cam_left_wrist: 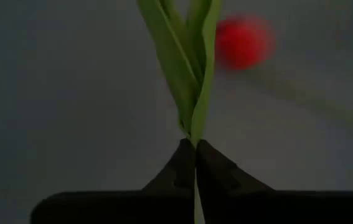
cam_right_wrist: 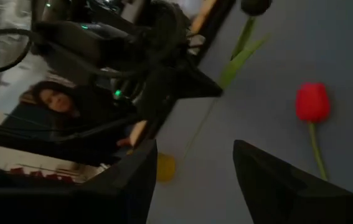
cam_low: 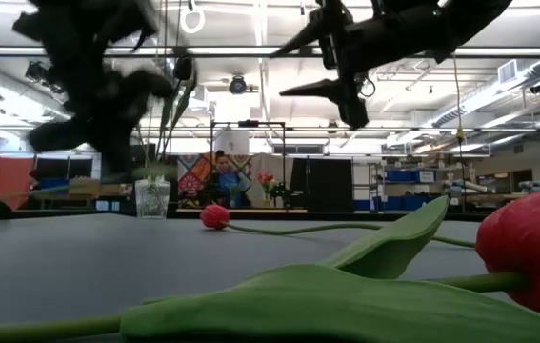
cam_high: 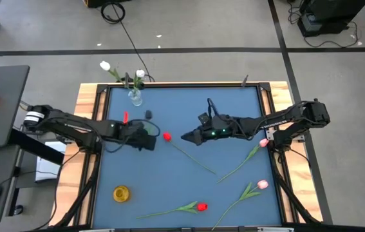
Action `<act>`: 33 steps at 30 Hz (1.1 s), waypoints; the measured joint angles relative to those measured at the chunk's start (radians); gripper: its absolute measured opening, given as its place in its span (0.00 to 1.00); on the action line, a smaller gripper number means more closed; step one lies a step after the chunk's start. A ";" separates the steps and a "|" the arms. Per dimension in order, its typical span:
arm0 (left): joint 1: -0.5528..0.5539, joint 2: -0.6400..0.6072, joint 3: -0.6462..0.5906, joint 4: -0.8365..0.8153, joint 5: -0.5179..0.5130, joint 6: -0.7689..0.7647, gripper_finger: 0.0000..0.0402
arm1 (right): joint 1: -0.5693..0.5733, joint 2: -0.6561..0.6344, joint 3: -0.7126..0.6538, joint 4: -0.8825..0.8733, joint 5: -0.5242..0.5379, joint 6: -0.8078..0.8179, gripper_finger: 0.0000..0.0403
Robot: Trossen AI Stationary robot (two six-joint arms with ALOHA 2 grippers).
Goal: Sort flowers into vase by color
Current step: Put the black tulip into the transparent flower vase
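1. Table (cam_high: 169, 187): a blue work surface framed by wooden edges; a red flower lies in the middle strip between the two arms and the yellow vase stands in the near left part.
2. Left arm: reaches in from the left edge; the left gripper (cam_high: 151, 138) sits left of centre, its fingers (cam_left_wrist: 182, 168) closed on the green leaves and stem of a dark-headed flower (cam_left_wrist: 192, 68), which the low view shows lifted above the table.
3. Right arm: reaches in from the right edge; the right gripper (cam_high: 187, 136) hangs near the table's centre with its fingers (cam_right_wrist: 263, 177) spread apart and nothing between them.
4. Red flower (cam_high: 167, 136): its head lies on the table between the two grippers, just beside the left one; its stem runs toward the near right.
5. Two pink flowers: one (cam_high: 263, 143) lies near the right edge under the right arm, the other (cam_high: 262, 185) nearer the front right corner.
6. Second red flower (cam_high: 201, 207): lies along the front edge, stem pointing left.
7. Glass vase (cam_high: 135, 96): stands at the far edge, left of centre, holding white flowers (cam_high: 105, 66) that lean out past the table rim.
8. Yellow vase (cam_high: 121, 193): stands in the near left area, well apart from both grippers.
9. Person (cam_low: 222, 176): seated in the room beyond the far edge.
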 joint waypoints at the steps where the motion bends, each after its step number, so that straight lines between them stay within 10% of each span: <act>1: 0.000 -0.006 0.015 0.035 -0.027 0.027 0.02 | 0.000 0.000 0.000 0.012 0.001 -0.008 0.55; 11: -0.033 -0.011 0.040 0.513 -0.132 0.447 0.02 | 0.008 0.000 0.000 0.134 0.014 -0.124 0.59; 33: -0.088 -0.011 0.040 0.802 -0.101 0.776 0.02 | -0.017 0.021 0.114 0.135 -0.074 -0.449 0.49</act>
